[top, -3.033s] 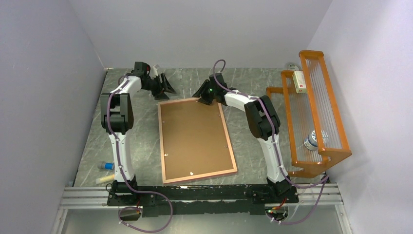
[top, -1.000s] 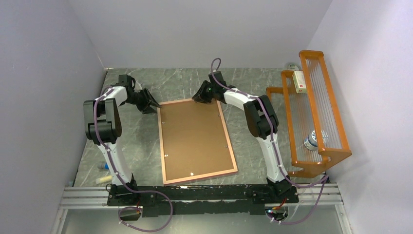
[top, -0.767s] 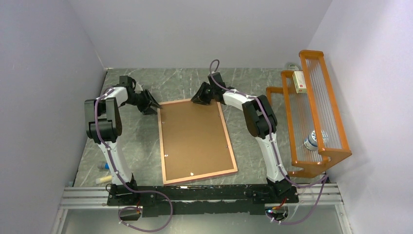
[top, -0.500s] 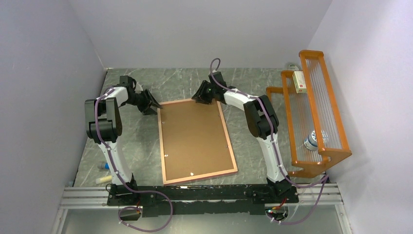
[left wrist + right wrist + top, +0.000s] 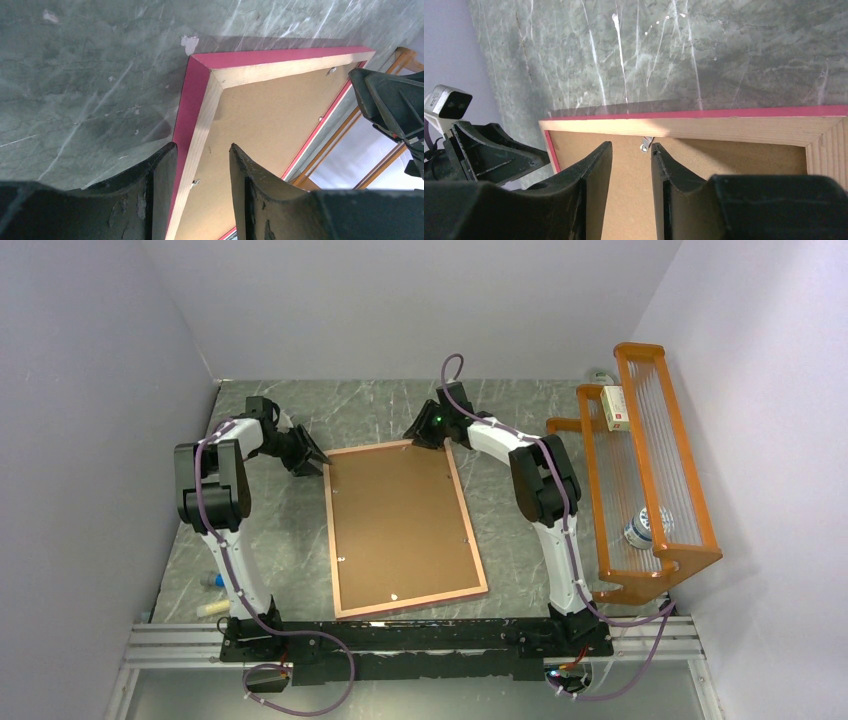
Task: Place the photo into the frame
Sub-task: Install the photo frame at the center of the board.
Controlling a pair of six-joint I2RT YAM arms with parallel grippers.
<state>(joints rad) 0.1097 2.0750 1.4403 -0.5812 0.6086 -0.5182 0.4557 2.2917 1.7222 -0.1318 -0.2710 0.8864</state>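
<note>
The frame (image 5: 331, 540) lies face down mid-table, pink edge and pale wood back (image 5: 260, 70) showing. A brown backing board (image 5: 400, 520) fills it. The photo is hidden. At the frame's far left corner my left gripper (image 5: 202, 146) stands open. One finger is outside the pink edge and the other is over the board, so the left rail runs between them untouched. My right gripper (image 5: 631, 144) hangs open over the board just inside the far rail (image 5: 724, 127), beside a small metal tab (image 5: 645, 145). Nothing is between its fingers.
An orange wire rack (image 5: 650, 480) stands along the right wall, holding a small box (image 5: 615, 407) and a tin (image 5: 640, 530). A blue-capped item (image 5: 215, 580) and a pale tube (image 5: 215, 608) lie near the left arm's base. Walls close in on three sides.
The left gripper has come back and left, down to the frame's far left corner. The right gripper has shifted slightly right along the far rail, and its jaws have narrowed.
</note>
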